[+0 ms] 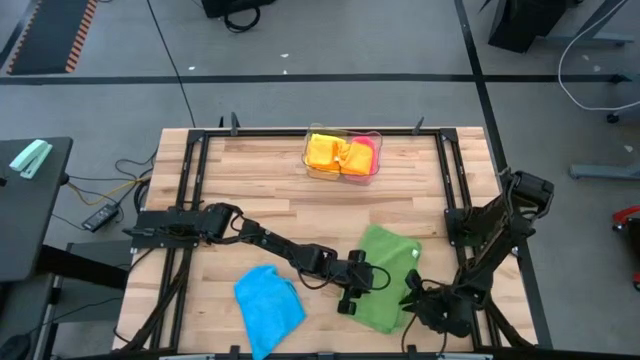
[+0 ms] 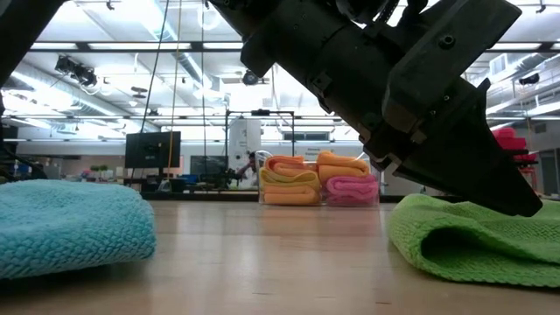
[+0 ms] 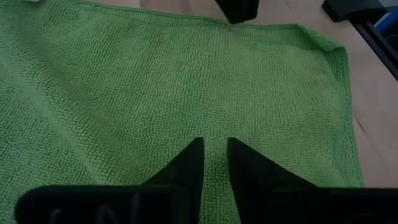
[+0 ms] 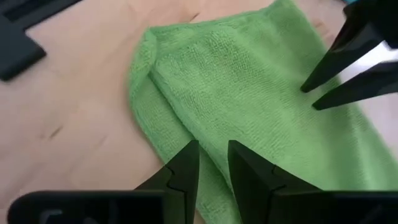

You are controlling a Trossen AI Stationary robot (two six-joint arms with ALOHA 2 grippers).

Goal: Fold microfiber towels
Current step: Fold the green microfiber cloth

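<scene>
I see a wooden table of pale planks, framed by black rails along its edges. A green towel lies on it toward my right side near the front edge, partly folded over itself, one edge doubled up. A blue towel lies crumpled on the boards to the left of the green one, near the front edge and apart from it. At the far edge, about the middle, a clear plastic tray stands on the wood, holding folded orange, yellow and pink towels.
</scene>
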